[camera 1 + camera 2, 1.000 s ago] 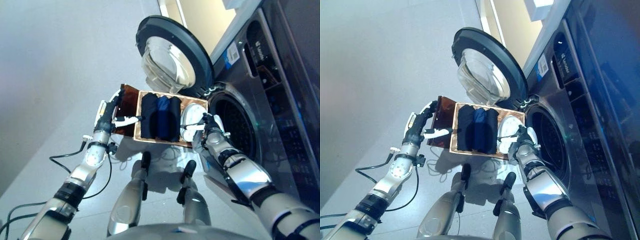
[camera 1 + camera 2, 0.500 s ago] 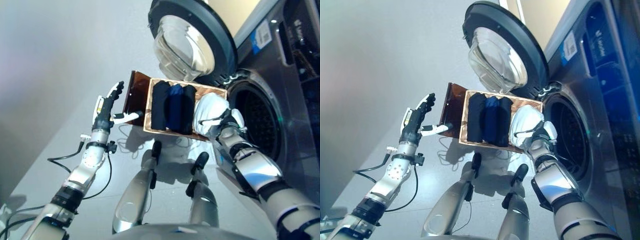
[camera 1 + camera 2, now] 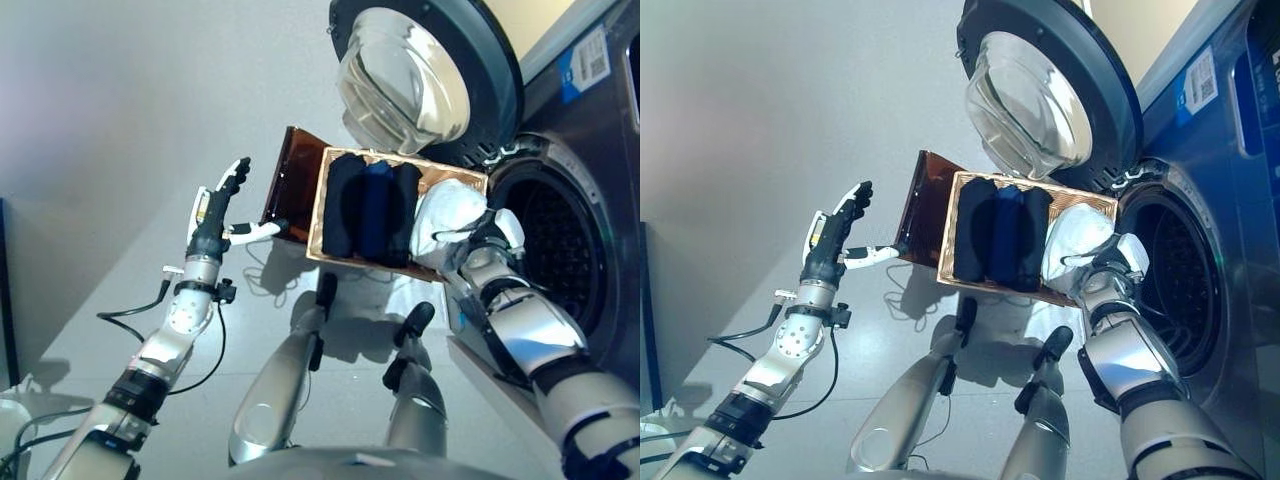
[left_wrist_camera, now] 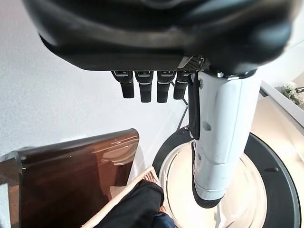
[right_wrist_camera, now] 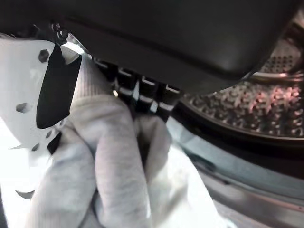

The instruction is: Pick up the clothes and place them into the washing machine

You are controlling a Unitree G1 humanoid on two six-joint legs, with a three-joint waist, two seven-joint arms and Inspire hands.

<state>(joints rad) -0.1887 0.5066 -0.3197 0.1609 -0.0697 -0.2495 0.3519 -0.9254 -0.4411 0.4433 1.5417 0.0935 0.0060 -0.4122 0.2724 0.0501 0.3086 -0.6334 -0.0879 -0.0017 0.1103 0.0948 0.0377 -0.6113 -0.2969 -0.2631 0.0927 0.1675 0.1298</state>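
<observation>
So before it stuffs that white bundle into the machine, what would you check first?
1. Right hand curled round the white garment: not yet, its fingers are only starting to close on the cloth.
2. Washer door swung open: ok.
3. Drum opening free of obstructions: ok as far as visible.
4. Garment fully clear of the basket: cannot tell; it sits at the basket's edge.
5. Left hand out of the way: ok, open and right beside the basket.
6. Dark clothes undisturbed in the basket: ok.
</observation>
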